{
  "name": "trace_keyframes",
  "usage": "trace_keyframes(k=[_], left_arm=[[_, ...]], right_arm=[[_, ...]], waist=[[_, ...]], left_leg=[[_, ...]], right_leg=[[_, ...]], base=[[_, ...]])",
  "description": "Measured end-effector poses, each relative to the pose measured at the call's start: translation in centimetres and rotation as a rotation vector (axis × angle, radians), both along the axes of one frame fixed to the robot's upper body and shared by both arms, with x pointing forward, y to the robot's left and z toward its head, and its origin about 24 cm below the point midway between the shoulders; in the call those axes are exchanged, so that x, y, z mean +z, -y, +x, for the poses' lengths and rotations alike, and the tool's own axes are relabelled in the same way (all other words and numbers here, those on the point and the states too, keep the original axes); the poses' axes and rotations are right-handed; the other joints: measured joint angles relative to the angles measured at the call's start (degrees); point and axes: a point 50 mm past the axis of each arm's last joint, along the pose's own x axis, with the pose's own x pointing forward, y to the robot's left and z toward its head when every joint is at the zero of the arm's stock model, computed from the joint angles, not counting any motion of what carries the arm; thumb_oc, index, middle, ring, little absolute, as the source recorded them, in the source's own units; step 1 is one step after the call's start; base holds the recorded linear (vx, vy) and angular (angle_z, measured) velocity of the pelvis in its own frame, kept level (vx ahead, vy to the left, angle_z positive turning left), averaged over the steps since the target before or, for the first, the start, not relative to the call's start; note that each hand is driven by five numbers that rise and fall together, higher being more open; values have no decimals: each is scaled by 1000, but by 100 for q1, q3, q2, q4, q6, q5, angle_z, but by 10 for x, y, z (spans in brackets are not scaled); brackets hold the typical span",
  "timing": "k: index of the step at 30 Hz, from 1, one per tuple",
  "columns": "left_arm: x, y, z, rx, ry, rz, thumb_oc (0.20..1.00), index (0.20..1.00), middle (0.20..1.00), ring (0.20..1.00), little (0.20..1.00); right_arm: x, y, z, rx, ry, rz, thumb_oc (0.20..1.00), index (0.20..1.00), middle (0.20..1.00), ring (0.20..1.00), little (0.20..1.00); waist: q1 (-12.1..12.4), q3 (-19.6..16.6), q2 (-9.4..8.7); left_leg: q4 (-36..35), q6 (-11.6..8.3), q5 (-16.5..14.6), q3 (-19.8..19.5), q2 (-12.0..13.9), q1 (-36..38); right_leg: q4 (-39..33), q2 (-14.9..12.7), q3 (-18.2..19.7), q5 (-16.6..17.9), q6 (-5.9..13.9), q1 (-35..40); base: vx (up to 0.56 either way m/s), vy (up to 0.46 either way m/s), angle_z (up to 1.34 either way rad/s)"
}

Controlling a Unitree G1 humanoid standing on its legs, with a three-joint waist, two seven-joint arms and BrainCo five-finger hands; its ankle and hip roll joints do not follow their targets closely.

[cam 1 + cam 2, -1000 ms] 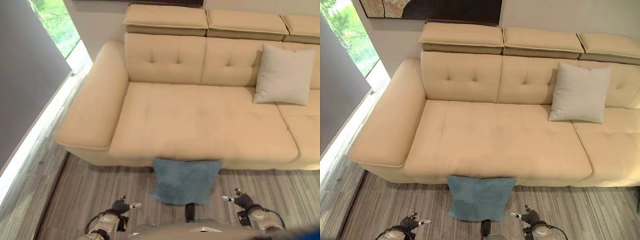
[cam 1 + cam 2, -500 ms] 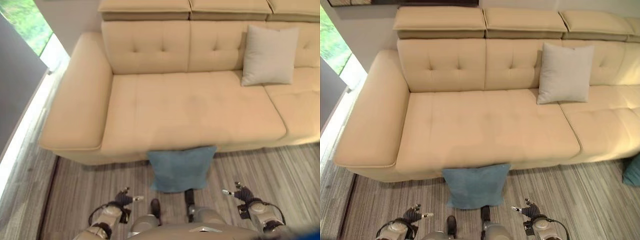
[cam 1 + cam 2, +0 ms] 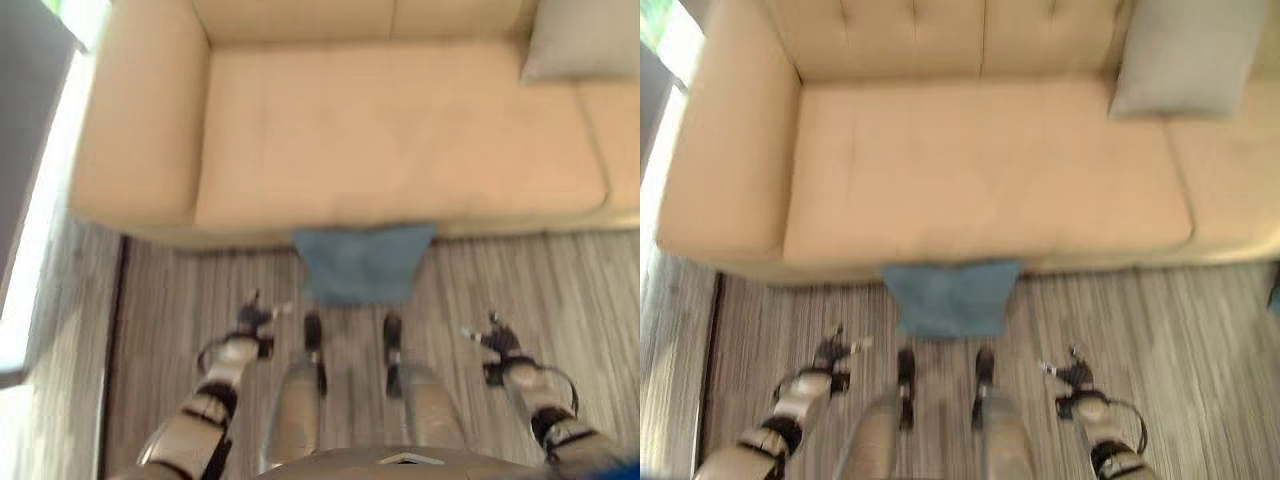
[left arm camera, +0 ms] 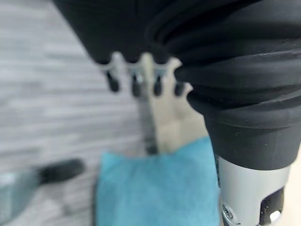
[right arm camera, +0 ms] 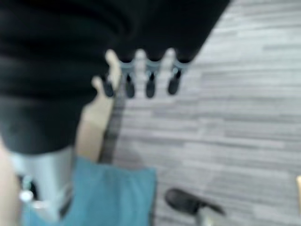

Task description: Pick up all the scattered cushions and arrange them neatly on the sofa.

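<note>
A blue cushion lies on the striped floor, leaning against the front of the beige sofa. It also shows past my left hand's fingers as the blue cushion and in the right wrist view. A pale grey cushion stands on the sofa seat at the right, against the backrest. My left hand hangs over the floor left of the blue cushion, open and empty. On the other side my right hand is open too, holding nothing.
The sofa's wide armrest is at the left, with a bright window strip beyond it. A sliver of another blue-green thing shows on the floor at the right edge. Striped floor spreads in front of the sofa.
The camera has tilted down and moved closer, so the sofa has slid up the picture. Both hands hold the same open pose beside the blue cushion, which lies unmoved.
</note>
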Motion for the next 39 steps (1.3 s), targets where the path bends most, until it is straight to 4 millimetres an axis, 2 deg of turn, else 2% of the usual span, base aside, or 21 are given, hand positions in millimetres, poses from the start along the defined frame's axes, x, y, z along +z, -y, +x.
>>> trace_keyframes(k=[1,3,4,6,8,10,11,12,13,14,15,16,20,23,25,29,30,32,33,36,39], left_arm=[[22,5,16,22,100,-23,1000,1000,1000,1000,1000],[42,6,30,32,171,-32,1000,1000,1000,1000,1000],[49,9,32,17,199,-9,1000,1000,1000,1000,1000],[72,13,46,5,279,3,1000,1000,1000,1000,1000],[99,17,61,-9,356,30,1000,1000,1000,1000,1000],[125,24,73,-18,425,31,1000,1000,1000,1000,1000],[148,26,82,-16,485,35,1000,1000,1000,1000,1000],[151,27,83,-13,494,35,1000,1000,1000,1000,1000],[157,28,86,-14,504,45,1000,1000,1000,1000,1000],[171,27,92,-11,531,68,1000,1000,1000,1000,1000],[183,23,96,4,544,86,1000,1000,1000,1000,1000],[197,18,99,29,567,65,1000,1000,1000,1000,1000],[210,18,102,51,595,25,1000,1000,1000,1000,1000],[233,12,103,67,661,18,1000,1000,1000,1000,1000],[233,12,103,72,662,1,1000,1000,1000,1000,1000],[245,10,104,85,689,-25,1000,1000,1000,1000,1000],[248,9,104,89,694,-41,1000,1000,1000,1000,1000],[251,10,104,88,702,-50,1000,1000,1000,1000,1000],[256,9,104,83,723,-74,1000,1000,1000,1000,1000],[282,15,105,60,780,-86,1000,1000,1000,1000,1000],[291,29,107,22,796,-95,1000,1000,1000,1000,1000]], right_arm=[[18,-6,16,4,104,-19,1000,1000,1000,1000,1000],[45,-15,43,15,219,-26,1000,1000,1000,1000,1000],[58,-20,52,31,269,-51,1000,1000,1000,1000,1000],[87,-22,72,25,387,-72,1000,1000,1000,1000,1000],[134,-30,99,23,538,-95,1000,1000,1000,1000,1000],[168,-36,113,25,648,-114,1000,1000,1000,1000,1000],[197,-39,123,32,728,-129,1000,1000,1000,1000,1000],[209,-41,126,29,763,-135,1000,1000,1000,1000,1000],[210,-39,126,14,765,-146,1000,1000,1000,1000,1000],[221,-34,129,2,787,-168,1000,1000,1000,1000,1000],[232,-30,132,-6,803,-187,1000,1000,1000,1000,1000],[253,-26,133,-24,863,-187,1000,1000,1000,1000,1000],[256,-20,133,-53,862,-169,1000,1000,1000,1000,1000],[266,-16,134,-57,881,-137,1000,1000,1000,1000,1000],[268,-17,135,-47,885,-129,1000,1000,1000,1000,1000],[293,-21,137,-17,946,-100,1000,1000,1000,1000,1000],[305,-25,138,-1,980,-88,1000,1000,1000,1000,1000],[314,-32,139,30,1005,-76,1000,1000,1000,1000,1000],[328,-42,139,79,1050,-70,1000,1000,1000,1000,1000],[353,-57,139,135,1108,-59,1000,1000,1000,1000,1000],[355,-72,141,175,1110,-38,1000,1000,1000,1000,1000]], waist=[[-65,39,-52],[-95,283,-40],[-93,221,-19],[-114,283,-9],[-85,327,2],[-101,369,-9],[-79,487,-13],[-52,499,6],[-144,433,18],[-219,404,40],[-185,409,45],[-163,517,49],[-221,614,50],[-184,599,60],[-147,597,61],[-130,597,60],[-127,596,58],[-126,594,55],[-139,407,15],[-138,412,-2],[-133,412,-2]], left_leg=[[492,78,-109,-8,-29,-668],[556,67,-122,-26,-93,-929],[801,75,-191,-26,-93,-1281],[1060,70,-194,-8,-142,-1841],[1462,66,-199,-40,-127,-2583],[1859,65,-199,-27,-137,-3172],[2317,44,-471,-208,-196,-3544],[2361,47,-467,-236,-156,-3627],[2434,32,-474,-135,-128,-3828],[2697,-30,-585,-144,-146,-4184],[3227,16,-766,-200,-136,-4488],[3249,50,-792,-228,-146,-4591],[3048,50,-769,-178,-127,-4585],[2884,58,-718,-190,-125,-4762],[2860,71,-736,-187,-125,-4734],[2695,88,-717,-184,-146,-4748],[2682,89,-715,-189,-154,-4750],[2683,89,-716,-193,-164,-4759],[2682,87,-719,-197,-168,-5011],[2805,99,-689,-200,-171,-5303],[2876,108,-710,-208,-201,-5344]], right_leg=[[556,-91,111,-120,-12,-728],[692,-153,182,-106,26,-1026],[941,-159,285,-236,99,-1385],[1305,-206,367,-253,78,-2002],[1731,-194,424,-267,87,-2761],[2251,-194,503,-405,11,-3408],[2482,-150,496,-407,7,-3747],[2663,-89,530,-472,40,-3868],[3196,-124,596,-759,-118,-4102],[3190,-177,524,-796,-98,-4317],[3236,-157,480,-791,-105,-4584],[3277,-129,507,-697,-107,-4845],[3068,-123,499,-569,-169,-4866],[2895,-115,460,-541,-200,-5024],[2874,-118,459,-566,-207,-4997],[2733,-148,432,-554,-193,-4992],[2728,-154,429,-555,-194,-4992],[2721,-165,421,-561,-193,-4997],[2731,-166,422,-575,-184,-5245],[2787,-169,422,-529,-184,-5520],[2806,-176,423,-534,-168,-5534]], base=[[-122,35,-1],[-75,21,0],[-83,14,-1],[-97,2,9],[-64,-16,2],[-14,-13,4],[-9,-44,-17],[-8,-34,-13],[3,-33,12],[18,-21,18],[26,-25,-12],[39,-24,-26],[41,-21,-7],[42,-33,0],[40,-17,0],[39,-13,1],[50,-9,4],[55,-12,2],[45,1,2],[25,11,-1],[28,21,-1]])
